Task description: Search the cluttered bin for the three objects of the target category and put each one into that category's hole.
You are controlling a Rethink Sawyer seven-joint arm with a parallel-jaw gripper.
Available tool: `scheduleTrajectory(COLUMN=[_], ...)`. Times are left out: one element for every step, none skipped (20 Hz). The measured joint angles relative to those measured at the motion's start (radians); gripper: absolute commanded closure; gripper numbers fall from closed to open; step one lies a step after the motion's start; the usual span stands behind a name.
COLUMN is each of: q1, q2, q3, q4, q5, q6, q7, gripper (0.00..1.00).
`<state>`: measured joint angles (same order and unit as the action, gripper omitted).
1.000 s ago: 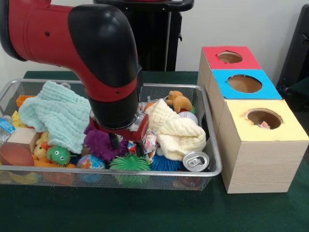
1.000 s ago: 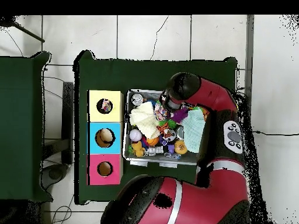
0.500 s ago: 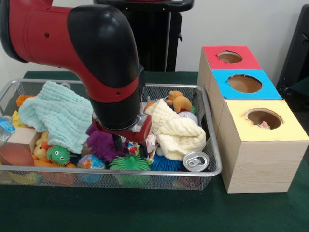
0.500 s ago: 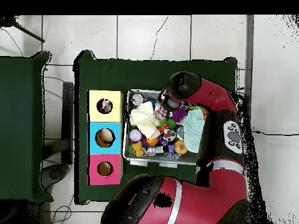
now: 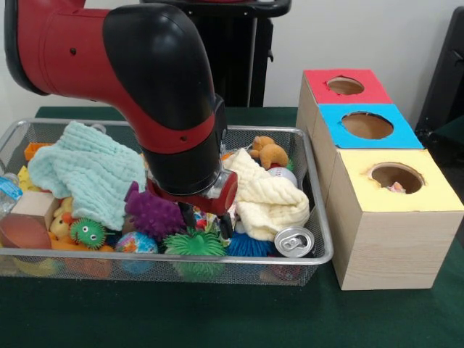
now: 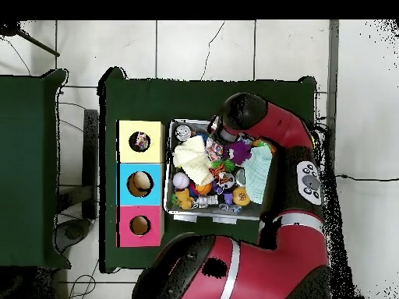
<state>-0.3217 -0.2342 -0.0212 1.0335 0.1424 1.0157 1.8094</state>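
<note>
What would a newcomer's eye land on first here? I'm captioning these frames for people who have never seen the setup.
The big red and black arm fills the front view's upper left, reaching down into the wire bin crammed with toys and cloths. To the bin's right in that view, three wooden boxes with red, blue and yellow holed tops stand in a row.

Front camera sits low and close; overhead looks straight down; both share the bin point(image 5: 319, 250).

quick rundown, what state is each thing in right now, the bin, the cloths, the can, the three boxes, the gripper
wire mesh bin: full of clutter
mint green cloth: crumpled, on top of the pile
pale yellow cloth: crumpled
silver drink can: top facing the camera
yellow-topped wooden box: something inside its hole
blue-topped box: something inside, seen from overhead
red-topped box: contents unclear
gripper: down among the toys, grip hidden
</note>
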Motion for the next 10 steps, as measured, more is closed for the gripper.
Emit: scheduleTrajectory(q1=[0.002, 0.002, 0.003, 0.003, 0.005, 0.005, 0.006, 0.011, 0.012, 0.014], q2=[0.0, 0.0, 0.0, 0.0, 0.0, 0.0, -0.001, -0.005, -0.007, -0.01], q3=[0.0, 0.0, 0.0, 0.0, 0.0, 0.0, 0.0, 0.0, 0.0, 0.0], q4=[0.0, 0.0, 0.0, 0.0, 0.0, 0.0, 0.001, 0.006, 0.01, 0.013], q5=[0.006, 0.009, 0.01, 0.012, 0.017, 0.018, 0.02, 0.024, 0.025, 0.026], q6=[0.0, 0.0, 0.0, 0.0, 0.0, 0.0, 0.0, 0.0, 0.0, 0.0], q7=[0.0, 0.0, 0.0, 0.0, 0.0, 0.0, 0.0, 0.0, 0.0, 0.0], gripper=[0.0, 0.0, 0.0, 0.0, 0.0, 0.0, 0.0, 0.0, 0.0, 0.0])
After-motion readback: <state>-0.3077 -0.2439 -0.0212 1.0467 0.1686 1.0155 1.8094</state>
